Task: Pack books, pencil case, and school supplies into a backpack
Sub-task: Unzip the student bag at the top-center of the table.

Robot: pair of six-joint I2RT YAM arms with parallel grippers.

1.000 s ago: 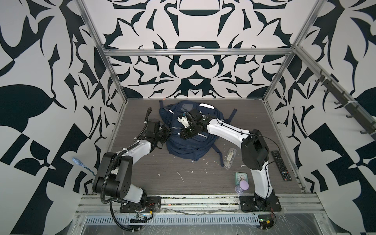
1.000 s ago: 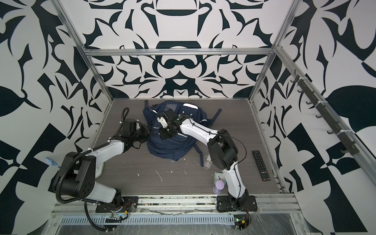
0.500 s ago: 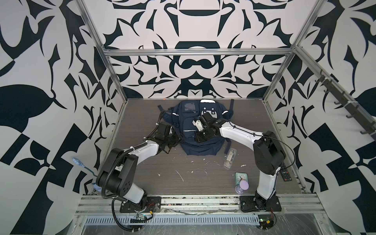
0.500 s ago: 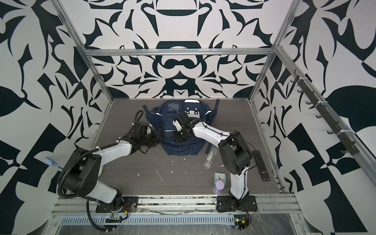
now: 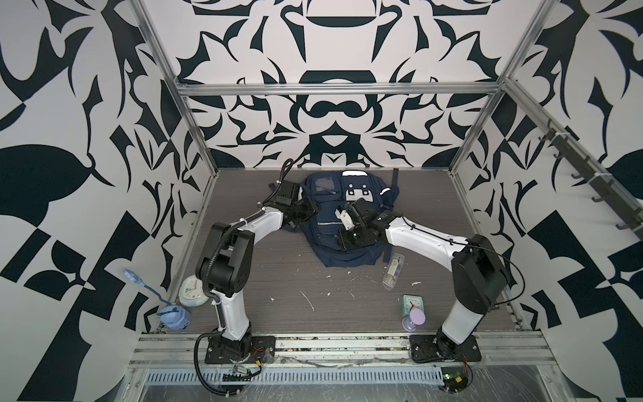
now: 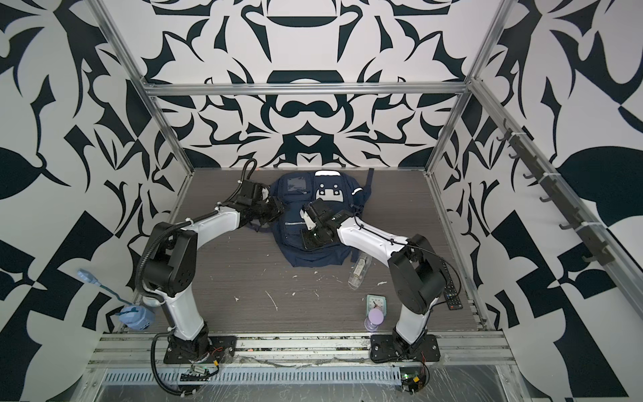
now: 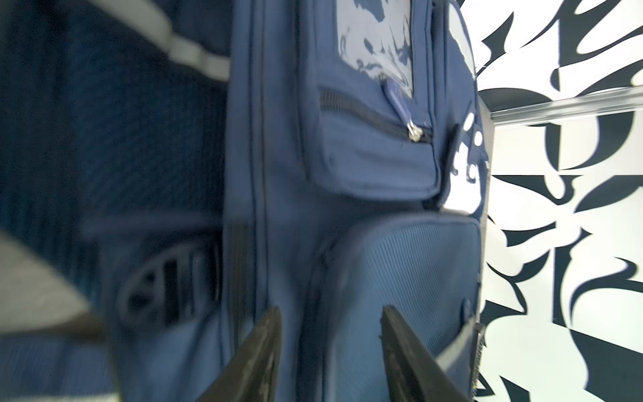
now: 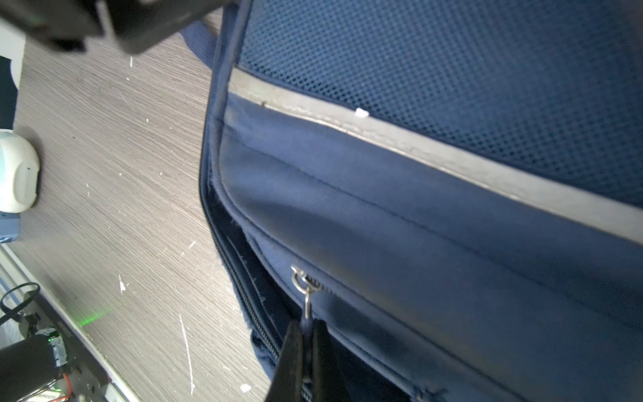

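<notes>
The backpack [image 5: 344, 257] is laid flat on the table [image 5: 264, 278], at the far middle, between the two arms. Its zipper pull [image 8: 306, 306] is pinched by the right gripper [image 8: 306, 329]. The left gripper [image 7: 330, 311] is spread apart close to a mesh pocket [image 7: 417, 271].

Black-and-white patterned walls [image 5: 330, 115], grey woodgrain floor [image 5: 275, 268] (scuffed)

Navy backpack [image 5: 348, 257] flat, front up; clear school supplies packet [image 5: 392, 271] just beside
</notes>
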